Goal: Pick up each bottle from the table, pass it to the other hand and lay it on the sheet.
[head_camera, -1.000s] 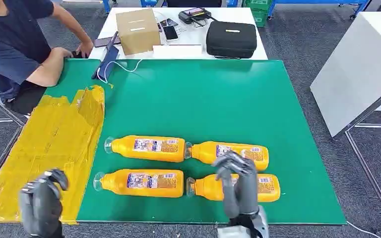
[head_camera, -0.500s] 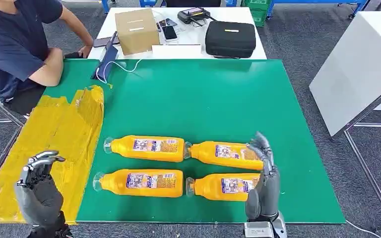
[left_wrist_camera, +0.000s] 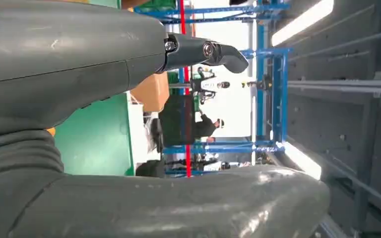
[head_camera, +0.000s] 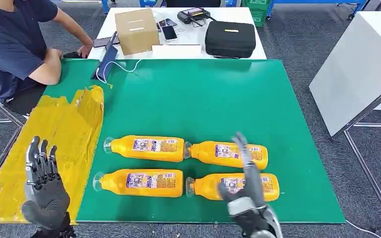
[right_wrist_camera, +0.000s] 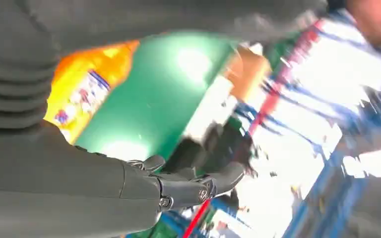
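Table: a big green mat (head_camera: 213, 99) covers the table top.
Sheet: a yellow sheet (head_camera: 54, 139) lies on the left side of the mat. It is wrinkled, and its far corner is bunched up.
Bottles: four orange bottles lie on their sides on the green mat, in two rows of two, just right of the sheet. Back left bottle (head_camera: 146, 148), back right bottle (head_camera: 228, 154), front left bottle (head_camera: 141, 182), front right bottle (head_camera: 238, 186). The caps all point left. None is on the sheet.
Left hand: the left hand (head_camera: 43, 191) is up over the near part of the yellow sheet. Its fingers are straight and spread, and it holds nothing.
Right hand: the right hand (head_camera: 247, 198) is at the near edge of the table, in front of the two right bottles. Its fingers (head_camera: 243, 148) point up and away, spread wide, and it holds nothing. In the right wrist view, which is blurry, a bottle (right_wrist_camera: 82, 89) shows just past the hand.
Person: a person in a dark blue shirt (head_camera: 10, 44) sits at the far left corner with arms on the table.
Far table: a white table (head_camera: 183, 34) stands behind the mat. On it are a brown box (head_camera: 137, 29), a black case (head_camera: 230, 38) and some phones (head_camera: 169, 32).
Room: the floor (head_camera: 302, 44) is grey carpet. A white slab (head_camera: 362, 64) stands at the right.
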Robot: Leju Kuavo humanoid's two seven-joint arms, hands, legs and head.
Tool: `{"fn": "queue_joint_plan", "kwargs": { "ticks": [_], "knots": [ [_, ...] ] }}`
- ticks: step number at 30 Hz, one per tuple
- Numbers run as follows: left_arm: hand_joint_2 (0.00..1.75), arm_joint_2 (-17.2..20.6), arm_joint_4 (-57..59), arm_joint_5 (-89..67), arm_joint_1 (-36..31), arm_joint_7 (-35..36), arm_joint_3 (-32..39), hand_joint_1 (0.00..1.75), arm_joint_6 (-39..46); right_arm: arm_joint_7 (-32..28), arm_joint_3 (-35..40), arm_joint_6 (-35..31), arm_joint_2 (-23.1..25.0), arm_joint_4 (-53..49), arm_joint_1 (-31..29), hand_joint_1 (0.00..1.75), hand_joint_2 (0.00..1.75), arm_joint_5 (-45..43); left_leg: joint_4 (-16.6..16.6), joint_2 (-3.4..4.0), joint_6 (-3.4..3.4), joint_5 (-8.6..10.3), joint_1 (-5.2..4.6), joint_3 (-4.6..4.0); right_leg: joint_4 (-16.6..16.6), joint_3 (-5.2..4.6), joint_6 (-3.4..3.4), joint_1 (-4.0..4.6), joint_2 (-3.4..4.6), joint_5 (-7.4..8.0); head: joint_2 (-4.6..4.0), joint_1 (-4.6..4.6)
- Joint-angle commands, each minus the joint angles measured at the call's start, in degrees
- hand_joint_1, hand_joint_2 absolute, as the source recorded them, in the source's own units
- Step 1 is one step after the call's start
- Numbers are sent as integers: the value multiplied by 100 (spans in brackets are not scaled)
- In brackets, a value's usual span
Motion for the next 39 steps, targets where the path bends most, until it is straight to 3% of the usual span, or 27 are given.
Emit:
{"fn": "queue_joint_plan", "kwargs": {
  "ticks": [1,10,16,21,39],
  "knots": [
    [0,-36,869,-137,-436,-153,-15,0,-114,603,1397,119,-9,1996,-1447,0,175,801,-8,32,-10,5,14,15,-17,11,-11,15,37,16,0,0],
    [0,-90,1043,-164,-522,-153,86,0,-185,1246,2330,164,119,2375,-2012,0,175,1388,-5,15,0,7,11,12,-10,15,-7,10,17,5,0,0],
    [0,-92,1046,-164,-522,-153,87,0,-187,1259,2353,166,125,2391,-2026,0,175,1406,-4,4,3,11,5,-1,-4,3,-4,1,5,4,0,0],
    [0,-90,1094,-176,-564,-150,160,0,-226,1729,2880,558,253,3189,-2583,0,175,1619,-2,23,0,9,10,1,-5,2,-8,7,24,9,0,0],
    [0,-98,1102,-173,-558,-148,167,0,-234,1775,2939,513,262,3252,-2609,0,175,1680,-2,4,3,13,8,-5,-5,2,-6,5,5,5,0,0]
  ]
}}
